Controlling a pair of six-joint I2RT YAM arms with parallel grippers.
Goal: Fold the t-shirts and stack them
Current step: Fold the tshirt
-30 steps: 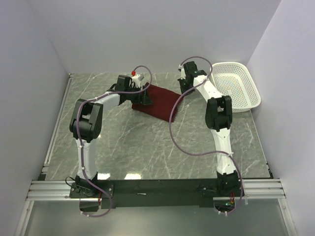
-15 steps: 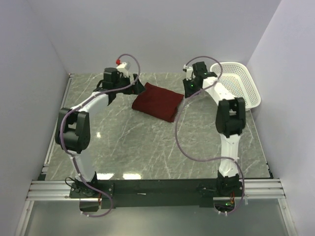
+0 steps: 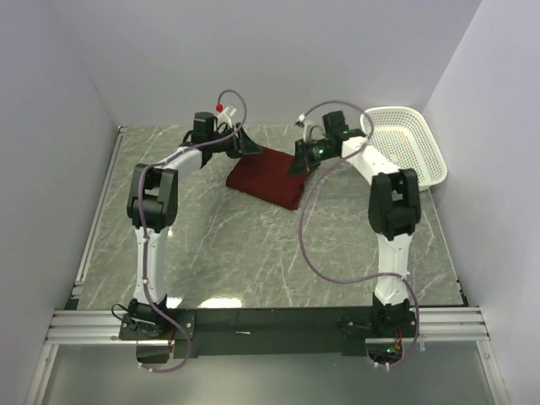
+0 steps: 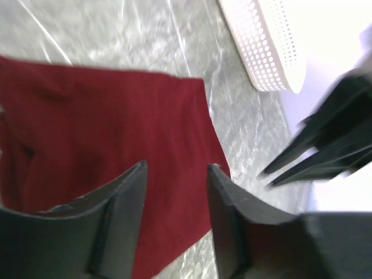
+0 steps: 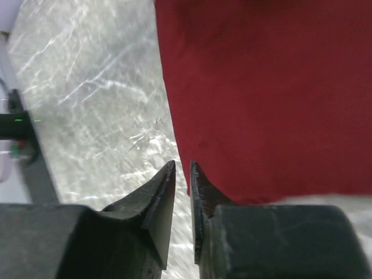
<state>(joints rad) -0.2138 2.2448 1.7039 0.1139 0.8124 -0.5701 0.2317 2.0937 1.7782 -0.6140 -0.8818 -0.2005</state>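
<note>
Maroon short-sleeved cotton t-shirt (image 3: 268,175), folded into a compact rectangle, lies flat on the grey marble-patterned tabletop (image 3: 253,245), toward the far side and roughly midway between left and right.

The left gripper (image 3: 246,145) sits at the shirt's far left corner, and the right gripper (image 3: 298,163) at its far right edge, so the garment lies between the two.

In the left wrist view the two black fingers (image 4: 116,215) are spread with a clear gap. The red cloth shows flat and smooth through that gap, with nothing gathered or caught between them. Whether the tips touch the fabric cannot be told. Past the shirt's corner in that same view, the other arm's fingers appear blurred over bare stone.

In the right wrist view the fingers (image 5: 154,209) stand almost together, with only a thin slit between the tips and tabletop showing through it. The shirt's straight edge runs down into that slit, and the right-hand tip overlaps the edge. No cloth is pinched.

A white perforated plastic basket (image 3: 405,148) sits at the far right, apart from the shirt.
</note>
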